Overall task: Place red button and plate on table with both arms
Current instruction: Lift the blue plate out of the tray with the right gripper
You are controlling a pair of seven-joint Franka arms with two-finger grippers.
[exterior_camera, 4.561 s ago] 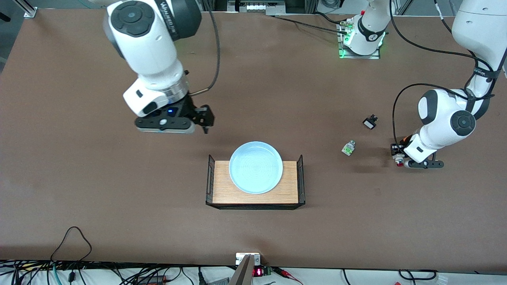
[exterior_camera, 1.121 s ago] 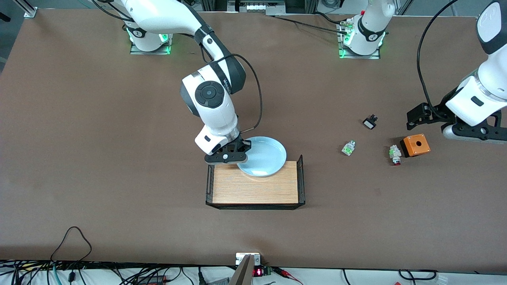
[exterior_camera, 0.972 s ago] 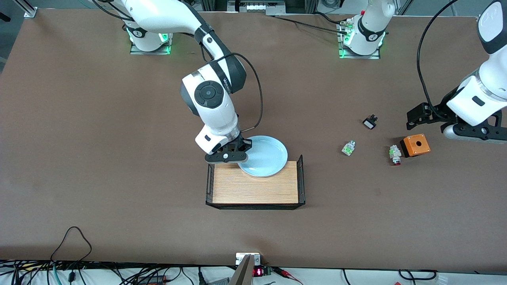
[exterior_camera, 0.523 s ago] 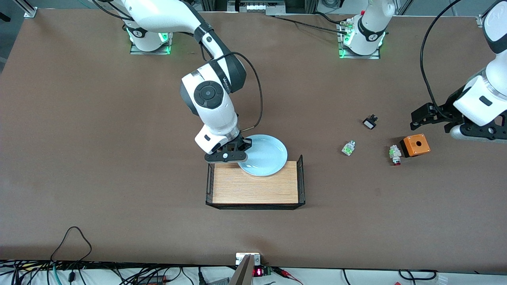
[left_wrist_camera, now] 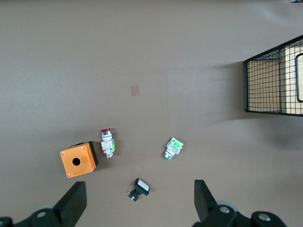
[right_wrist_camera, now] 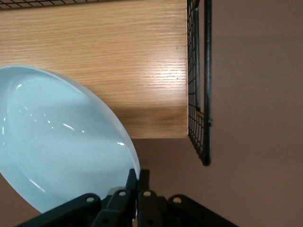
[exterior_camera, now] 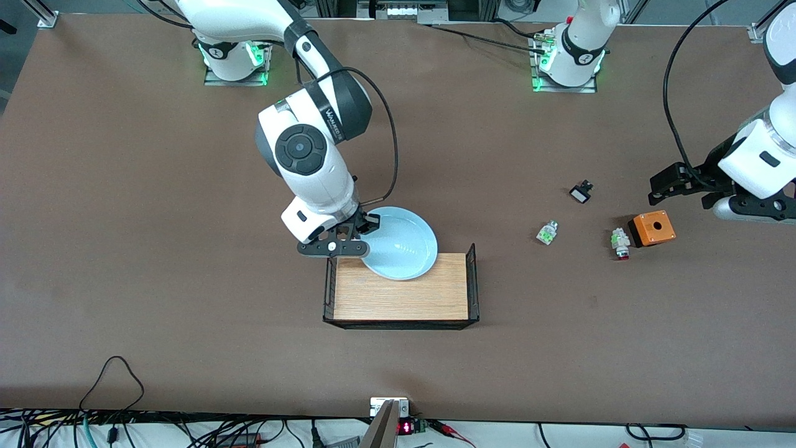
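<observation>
The pale-blue plate hangs tilted over the wooden rack's edge farthest from the front camera, partly over the table. My right gripper is shut on the plate's rim at the side toward the right arm's end. The red button lies on the table beside an orange box. My left gripper hovers open above these small parts, nothing between its fingers.
A white-green piece and a small black part with a white face lie between the rack and the orange box. The rack has black wire sides. Cables run along the table's nearest edge.
The right arm has carried the plate off the rack's middle, toward the right arm's end and away from the front camera. The left gripper has risen well up and opened fully.
</observation>
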